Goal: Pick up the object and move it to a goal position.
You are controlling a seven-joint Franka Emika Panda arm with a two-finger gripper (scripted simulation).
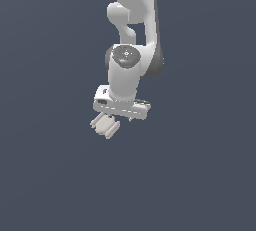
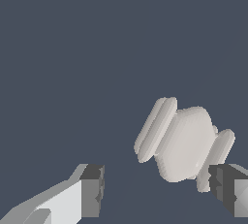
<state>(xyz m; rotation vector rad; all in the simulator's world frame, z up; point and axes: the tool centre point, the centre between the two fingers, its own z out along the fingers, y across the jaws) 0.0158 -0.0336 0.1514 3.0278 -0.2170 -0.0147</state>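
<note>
The object (image 1: 105, 125) is a small pale beige block with raised ridges at both ends. In the exterior view it lies just below the white robot hand (image 1: 121, 106), toward the exterior view's left. In the wrist view the object (image 2: 183, 143) sits tilted on the dark floor, ahead of my gripper (image 2: 157, 189). The gripper is open and its jaws stand wide apart. One dark fingertip (image 2: 92, 189) is well clear of the object. The other fingertip (image 2: 224, 185) is close to one ridged end; I cannot tell whether it touches. Nothing is held.
A plain dark blue-grey floor (image 1: 200, 175) fills both views. The white arm (image 1: 131, 20) rises above the hand in the exterior view. No goal marker shows.
</note>
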